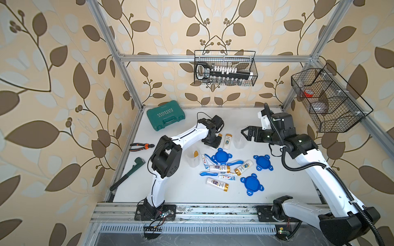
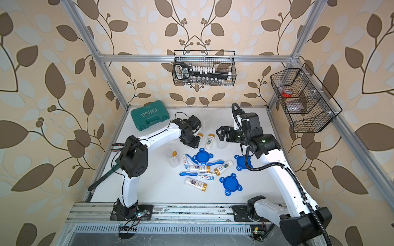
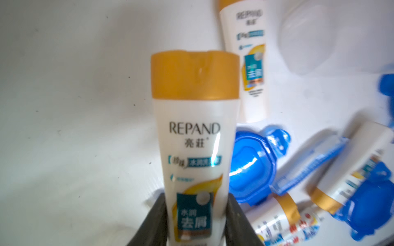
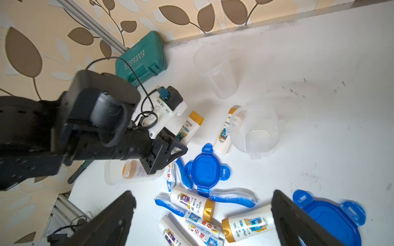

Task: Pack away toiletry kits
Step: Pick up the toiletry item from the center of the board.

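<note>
Nearest the front edge of the counter (image 1: pixel 287 191), three blue lids (image 1: pixel 251 184) lie around loose kit pieces (image 1: pixel 219 169). Mid-counter, one jar (image 1: pixel 193 160) already holds a bottle (image 1: pixel 195 153). Past it, your left hand (image 3: pixel 195 198) clamps another bottle (image 3: pixel 195 132) by its base, cap outward; the empty jar (image 1: pixel 239 141) sits toward the right edge, near your open right hand (image 1: pixel 245 134).

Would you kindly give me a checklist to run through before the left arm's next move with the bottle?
1. Left gripper fingers clamp both sides of the white gold-capped plastic bottle: ok.
2. Bottle lifted off the white table: cannot tell.
3. Clear plastic jar lidless and empty: ok.
4. Right gripper open, away from the bottle: ok.
5. Blue four-tab lid free on the table: ok.
</note>
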Motion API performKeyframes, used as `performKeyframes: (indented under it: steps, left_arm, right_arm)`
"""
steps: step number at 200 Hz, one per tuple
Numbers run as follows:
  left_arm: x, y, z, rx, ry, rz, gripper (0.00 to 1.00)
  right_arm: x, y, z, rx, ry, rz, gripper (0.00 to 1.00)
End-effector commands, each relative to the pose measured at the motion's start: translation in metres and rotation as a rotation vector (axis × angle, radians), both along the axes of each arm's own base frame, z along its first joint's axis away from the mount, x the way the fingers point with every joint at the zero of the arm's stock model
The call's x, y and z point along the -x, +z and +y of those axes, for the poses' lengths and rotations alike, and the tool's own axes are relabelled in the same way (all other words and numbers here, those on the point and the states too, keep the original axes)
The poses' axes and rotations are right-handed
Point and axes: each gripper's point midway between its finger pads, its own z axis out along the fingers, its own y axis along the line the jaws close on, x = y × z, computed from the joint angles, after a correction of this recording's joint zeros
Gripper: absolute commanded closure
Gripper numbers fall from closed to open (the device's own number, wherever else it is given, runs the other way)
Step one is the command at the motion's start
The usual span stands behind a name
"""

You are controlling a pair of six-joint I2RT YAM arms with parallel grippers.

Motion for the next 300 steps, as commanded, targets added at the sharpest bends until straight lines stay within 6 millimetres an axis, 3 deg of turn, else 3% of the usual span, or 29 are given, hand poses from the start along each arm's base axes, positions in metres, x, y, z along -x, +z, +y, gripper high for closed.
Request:
performKeyframes:
  steps: [1,56,107,134,162,187,215,247,259,284,300]
  left_arm:
    - [0.020,0.065,-0.013,0.147,-0.077,-0.118,0.82]
    - [0.074,0.118,-0.002,0.276,-0.147,-0.215,0.88]
    - [0.111,0.137,0.011,0.374,-0.150,-0.236,0.89]
    - [0.122,0.141,0.020,0.383,-0.140,-0.248,0.89]
    - [0.129,0.144,0.025,0.385,-0.144,-0.255,0.89]
    - [0.130,0.142,0.030,0.377,-0.130,-0.262,0.89]
    - [0.129,0.137,0.035,0.358,-0.104,-0.267,0.89]
    - [0.117,0.123,0.051,0.279,-0.012,-0.287,0.88]
    - [0.113,0.119,0.056,0.248,0.009,-0.283,0.77]
    - [0.112,0.122,0.066,0.246,0.058,-0.269,0.27]
    - [0.110,0.130,0.088,0.299,0.154,-0.252,0.07]
  right_arm:
    - [0.018,-0.006,0.022,-0.121,0.103,0.134,0.01]
    - [0.021,0.000,0.081,-0.417,0.340,0.222,0.01]
    - [0.037,-0.017,0.135,-0.472,0.470,0.303,0.06]
    - [0.034,-0.027,0.149,-0.462,0.487,0.325,0.14]
    - [0.028,-0.028,0.165,-0.479,0.515,0.338,0.26]
    - [0.025,-0.028,0.178,-0.478,0.535,0.345,0.47]
    - [0.024,-0.026,0.180,-0.480,0.538,0.339,0.69]
    - [0.022,-0.020,0.180,-0.479,0.534,0.322,0.84]
    - [0.020,-0.015,0.181,-0.479,0.534,0.307,0.87]
    - [0.008,-0.007,0.184,-0.426,0.527,0.255,0.90]
    - [-0.002,-0.005,0.186,-0.309,0.517,0.195,0.92]
